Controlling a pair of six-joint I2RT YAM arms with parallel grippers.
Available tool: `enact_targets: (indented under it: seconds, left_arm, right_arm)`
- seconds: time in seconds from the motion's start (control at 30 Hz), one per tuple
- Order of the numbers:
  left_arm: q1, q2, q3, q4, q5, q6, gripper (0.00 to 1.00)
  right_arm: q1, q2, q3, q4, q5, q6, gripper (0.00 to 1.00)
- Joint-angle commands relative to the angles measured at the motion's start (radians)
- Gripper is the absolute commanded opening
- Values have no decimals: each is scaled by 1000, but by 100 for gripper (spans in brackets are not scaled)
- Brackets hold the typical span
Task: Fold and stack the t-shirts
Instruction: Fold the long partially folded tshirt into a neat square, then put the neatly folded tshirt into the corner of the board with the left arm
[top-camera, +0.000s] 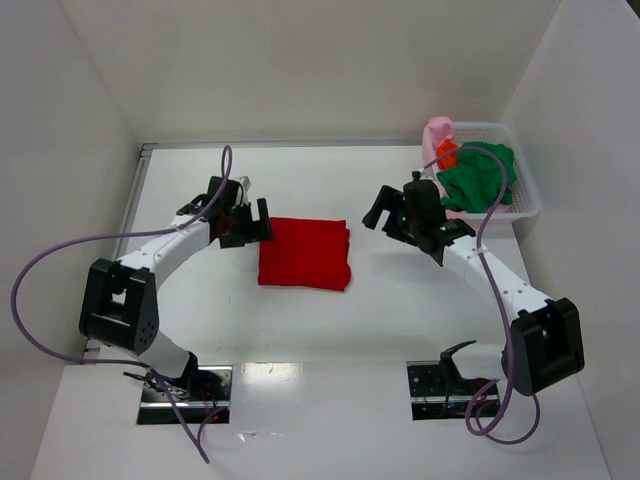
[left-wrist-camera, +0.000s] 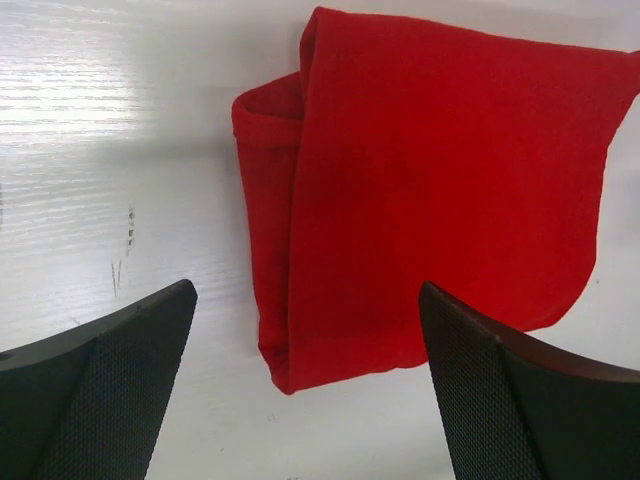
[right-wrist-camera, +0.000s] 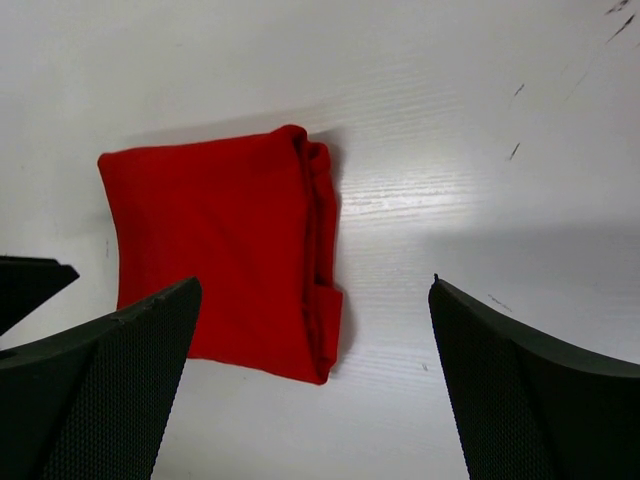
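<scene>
From the top view, a bright red t-shirt (top-camera: 305, 253) lies folded into a neat, nearly square pad in the middle of the white table (top-camera: 350, 330). Its layers are stacked and its edges fairly even. At the far right corner stands a white plastic lattice basket (top-camera: 527, 190) holding three more shirts in a loose heap. A dark green t-shirt (top-camera: 478, 178) spills over the front, a pale pink t-shirt (top-camera: 438, 135) pokes up at the back, and an orange t-shirt (top-camera: 446, 153) is tucked between them (only a small patch of it shows). The left arm (top-camera: 165, 245) reaches in so that its jaws stand just beside the red shirt's far left corner. The right arm (top-camera: 490, 275) has its jaws between the red shirt and the basket, apart from both.

In the left wrist view, the red shirt (left-wrist-camera: 440, 190) fills the upper right. It is smooth on top, with a rolled, doubled fold along its left side. The two dark, mesh-textured fingers (left-wrist-camera: 110, 400) sit at the bottom corners, so the jaws are spread wide and hold nothing.

In the right wrist view, the red shirt (right-wrist-camera: 220, 265) lies flat on the table at left of centre, with its stacked fold edges showing down the right side. The dark fingers (right-wrist-camera: 530, 390) are again far apart (jaws wide, nothing gripped). A few small dark scuffs mark the table.
</scene>
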Motion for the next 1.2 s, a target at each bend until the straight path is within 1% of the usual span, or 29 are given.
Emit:
enact_targets:
  seconds: [0.0, 0.1, 0.27, 0.33, 0.53, 0.67, 0.8, 0.9, 0.97, 1.1, 1.13, 1.17]
  left_arm:
    - [21, 3, -19, 101, 41, 9, 100]
    - [30, 52, -42, 146, 100, 9, 100]
    - [41, 135, -62, 170, 166, 21, 100]
    - [41, 149, -91, 219, 210, -10, 100]
    - [41, 182, -116, 264, 229, -28, 100]
    - [50, 219, -127, 299, 307, -37, 96]
    - [50, 241, -137, 319, 359, -47, 95]
    - [50, 241, -147, 328, 379, -56, 92]
    - [50, 250, -156, 328, 379, -56, 89]
    - [50, 273, -156, 328, 379, -56, 73]
    - [50, 273, -147, 328, 379, -56, 67]
    - [50, 284, -135, 318, 379, -56, 63]
  right_arm:
    - [-6, -38, -11, 58, -41, -15, 100]
    - [-6, -38, -11, 58, -41, -15, 100]
    - [-6, -38, -20, 49, -50, -15, 100]
    - [-6, -38, -20, 49, -50, -15, 100]
    - [-6, -38, -20, 49, -61, -6, 100]
    - [-6, -38, -20, 49, -61, -6, 100]
    - [-6, -38, -20, 49, -61, 3, 100]
    - [-6, -38, -29, 49, -61, 3, 100]
    - [-6, -38, -29, 49, -61, 12, 100]
    - [-6, -38, -39, 49, -61, 12, 100]
    - [-6, -38, -39, 49, -61, 12, 100]
    - [-6, -48, -39, 49, -52, 12, 100]
